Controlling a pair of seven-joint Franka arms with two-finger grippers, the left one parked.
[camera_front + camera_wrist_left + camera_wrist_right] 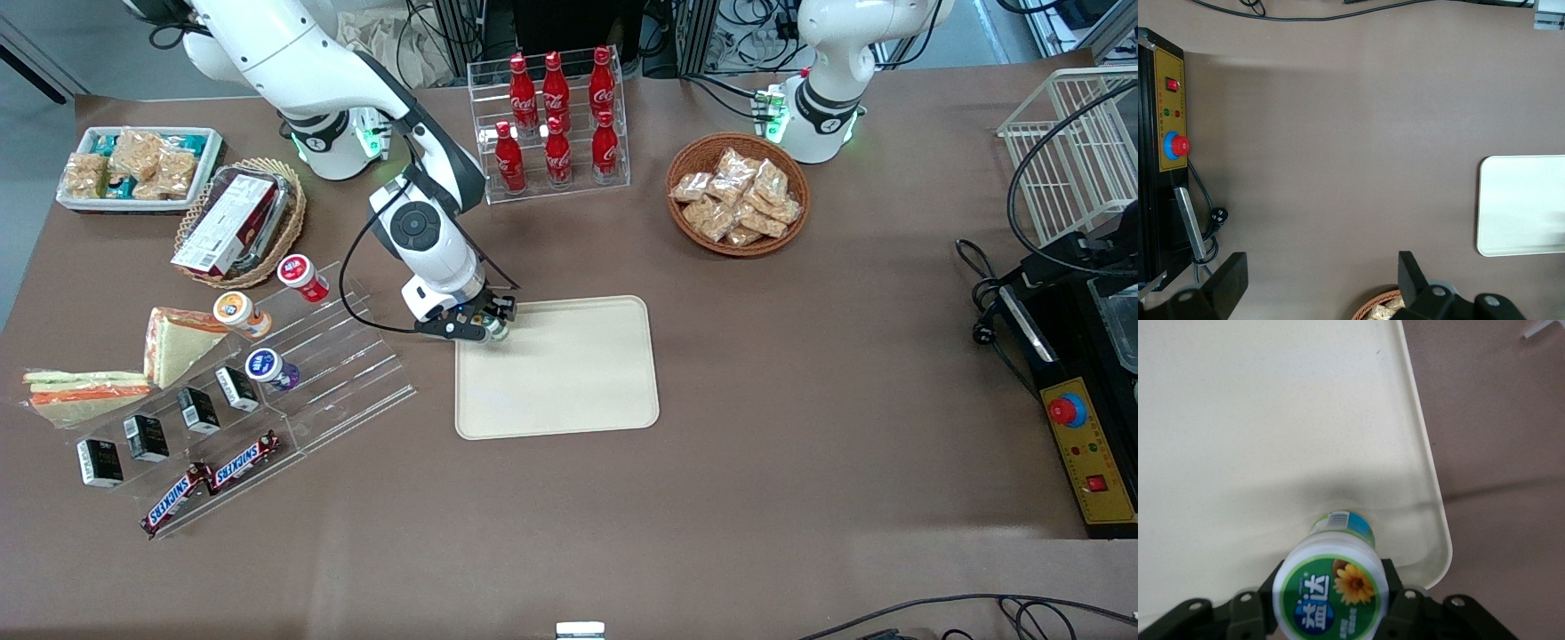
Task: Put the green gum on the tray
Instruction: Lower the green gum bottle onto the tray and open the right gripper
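My right gripper [492,327] is shut on the green gum [1330,590], a small white bottle with a round green lid bearing a yellow flower and white characters. It holds the bottle upright over a corner of the cream-beige tray [569,391], the corner nearest the working arm's end and farthest from the front camera. In the right wrist view the bottle's base is close above or on the tray [1258,420] floor near the rim; I cannot tell if it touches. The gum shows small between the fingers in the front view [493,329].
A clear acrylic rack [347,373] toward the working arm's end holds the red-lidded bottle [302,276], orange-lidded bottle [240,313], blue-lidded bottle [270,369], dark boxes and Snickers bars. A cola bottle rack [556,124] and snack basket [738,194] stand farther from the camera than the tray.
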